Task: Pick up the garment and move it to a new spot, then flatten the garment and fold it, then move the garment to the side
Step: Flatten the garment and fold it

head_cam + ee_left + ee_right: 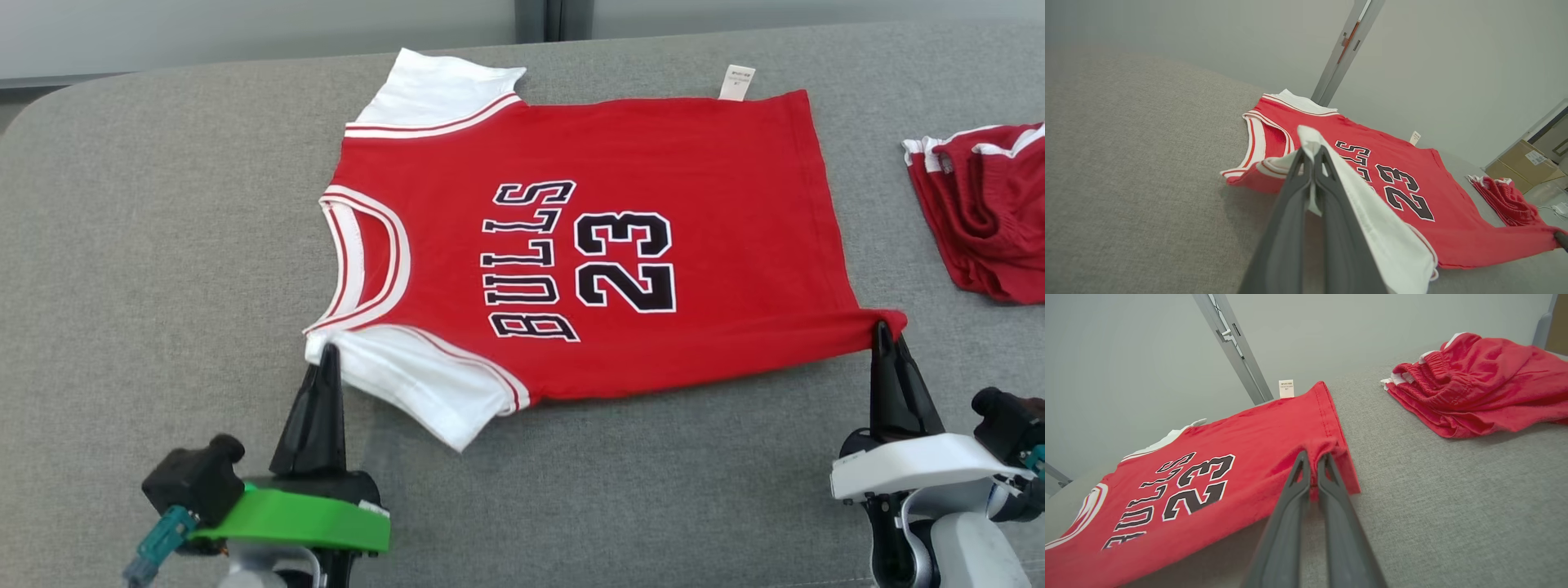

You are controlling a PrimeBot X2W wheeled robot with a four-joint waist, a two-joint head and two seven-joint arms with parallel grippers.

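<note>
Your jersey [653,163] lies flat, unfolded; left fingers [320,408] clamp a sleeve [424,388], right fingers [890,384] a hem corner [895,321]; folding, side-move remain

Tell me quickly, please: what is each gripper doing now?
Left gripper: closed on the jersey, at its white sleeve.
Right gripper: closed on the jersey, at its bottom corner.

Matt red cloth jersey [694,163], its sleeves [424,384] smooth white fabric, on coarse grey woven upholstery [163,245]; the red shorts [988,220] show a softer, textured knit.
</note>
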